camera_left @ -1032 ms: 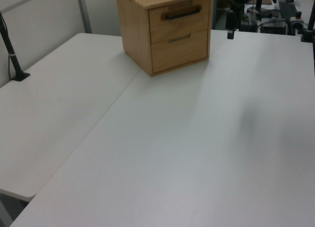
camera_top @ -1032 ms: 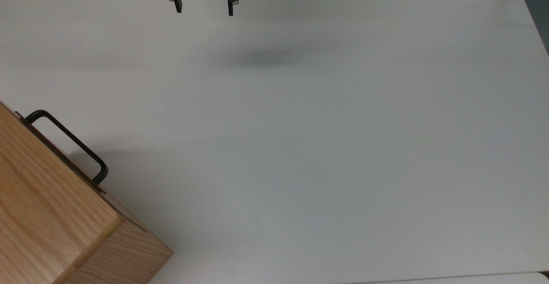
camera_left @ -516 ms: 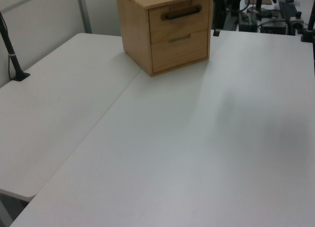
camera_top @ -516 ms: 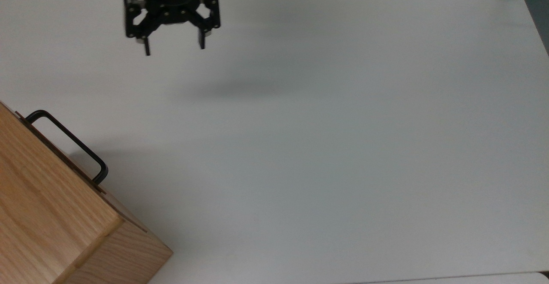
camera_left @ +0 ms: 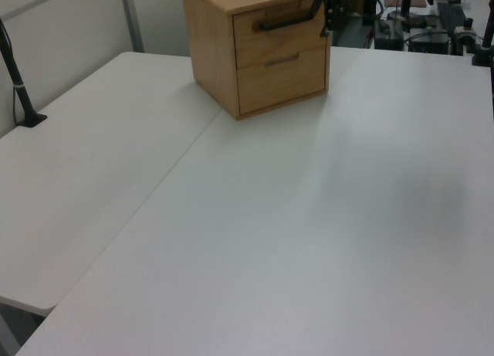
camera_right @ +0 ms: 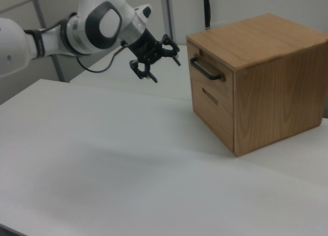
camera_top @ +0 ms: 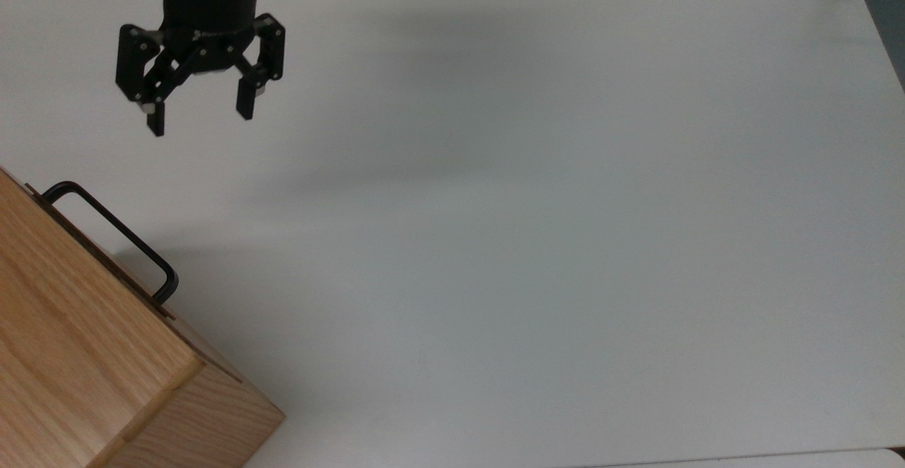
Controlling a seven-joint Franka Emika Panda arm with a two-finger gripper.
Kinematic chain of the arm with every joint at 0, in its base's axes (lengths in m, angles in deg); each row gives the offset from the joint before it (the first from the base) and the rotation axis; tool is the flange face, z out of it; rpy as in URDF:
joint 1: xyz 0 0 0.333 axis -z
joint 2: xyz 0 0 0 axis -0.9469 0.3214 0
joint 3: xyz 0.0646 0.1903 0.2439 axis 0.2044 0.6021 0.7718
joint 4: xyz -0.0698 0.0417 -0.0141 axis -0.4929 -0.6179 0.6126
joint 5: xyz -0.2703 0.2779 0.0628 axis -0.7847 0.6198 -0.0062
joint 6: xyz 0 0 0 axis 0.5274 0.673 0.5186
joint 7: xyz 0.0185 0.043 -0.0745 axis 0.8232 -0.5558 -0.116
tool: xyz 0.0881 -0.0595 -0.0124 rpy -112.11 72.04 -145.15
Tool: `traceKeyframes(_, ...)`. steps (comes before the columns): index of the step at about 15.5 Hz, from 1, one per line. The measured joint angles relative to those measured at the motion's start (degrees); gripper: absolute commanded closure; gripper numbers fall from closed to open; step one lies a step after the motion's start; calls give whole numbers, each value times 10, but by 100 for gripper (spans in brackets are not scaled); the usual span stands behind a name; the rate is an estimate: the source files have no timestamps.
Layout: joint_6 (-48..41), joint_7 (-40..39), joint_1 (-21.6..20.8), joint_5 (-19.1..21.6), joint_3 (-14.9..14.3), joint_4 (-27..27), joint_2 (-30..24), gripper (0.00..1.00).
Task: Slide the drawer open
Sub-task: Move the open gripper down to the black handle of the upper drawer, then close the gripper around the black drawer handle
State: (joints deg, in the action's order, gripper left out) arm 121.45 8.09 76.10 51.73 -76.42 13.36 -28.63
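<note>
The broad white table [camera_top: 537,227] carries a light oak-coloured wooden cabinet [camera_right: 266,87] at the corner that lies at the top view's lower left, turned at an angle so its front faces across the bare tabletop, which leaves the arm a free line of approach. The upper drawer, light oak with a flat front panel [camera_right: 209,78], sits flush in the cabinet, not yet slid out; its long black U-shaped metal bar handle [camera_top: 113,233] stands proud of the front, offering a place to hook or clamp. The white Franka arm's black two-finger gripper [camera_top: 200,120] hangs above the table near the edge along the top view's top, fingers spread wide, holding nothing and touching nothing.
</note>
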Motion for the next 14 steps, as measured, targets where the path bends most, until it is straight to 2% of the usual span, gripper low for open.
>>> traceKeyframes(5, 114, -5, 9, -67, 0, -5, 65, 11)
traceKeyframes(9, 182, -10, 30, -109, 0, -11, 85, 12)
traceKeyframes(11, 196, -13, 35, -131, 0, -12, 85, 19)
traceKeyframes(14, 219, -13, 38, -170, 0, -12, 90, 37)
